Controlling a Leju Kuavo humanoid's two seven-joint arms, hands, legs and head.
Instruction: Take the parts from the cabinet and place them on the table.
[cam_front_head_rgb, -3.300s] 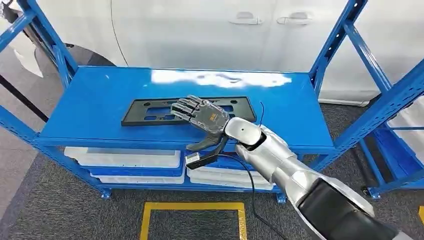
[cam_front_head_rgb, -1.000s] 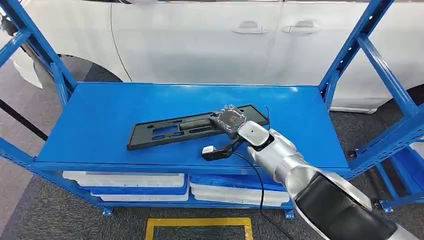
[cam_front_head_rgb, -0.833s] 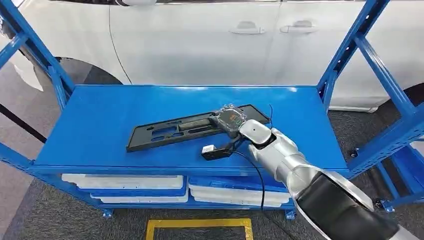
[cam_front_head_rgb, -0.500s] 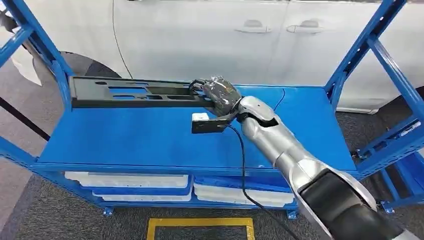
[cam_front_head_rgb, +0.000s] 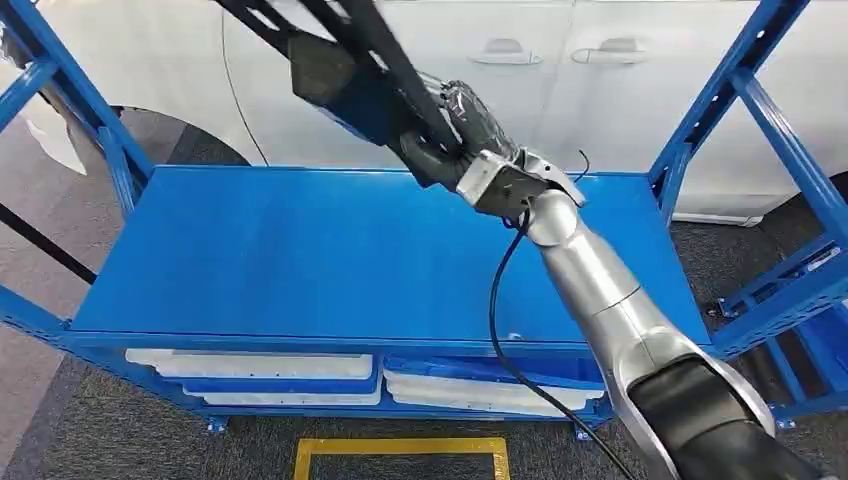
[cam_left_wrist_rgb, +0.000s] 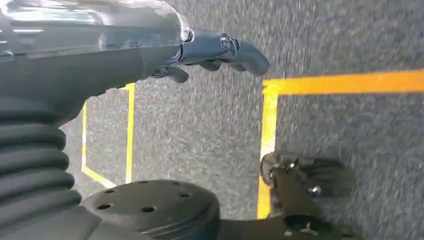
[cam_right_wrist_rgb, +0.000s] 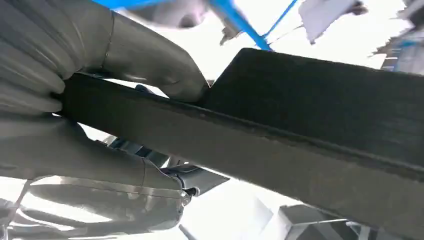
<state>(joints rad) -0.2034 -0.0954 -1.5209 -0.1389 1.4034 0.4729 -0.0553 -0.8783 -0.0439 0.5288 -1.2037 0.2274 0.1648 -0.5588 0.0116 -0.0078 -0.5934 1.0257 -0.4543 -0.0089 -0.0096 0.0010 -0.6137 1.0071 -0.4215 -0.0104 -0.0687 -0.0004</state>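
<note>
Nearest us, our left hand (cam_left_wrist_rgb: 220, 50) hung low over the floor, fingers loosely curled on nothing. Farther out, our right hand (cam_front_head_rgb: 455, 130) gripped the black part (cam_front_head_rgb: 340, 70) — flat on the blue shelf (cam_front_head_rgb: 300, 250) earlier, now swung high above it. Judged: pickup done; the carry to the table remained.

Legible text, labels, brands, numbers, signs: none. The black part (cam_front_head_rgb: 345, 60), the blue shelf (cam_front_head_rgb: 300, 250) and the white car body (cam_front_head_rgb: 560, 90) behind it bear no readable marking. The yellow floor lines (cam_left_wrist_rgb: 270, 125) are plain stripes without lettering.
</note>
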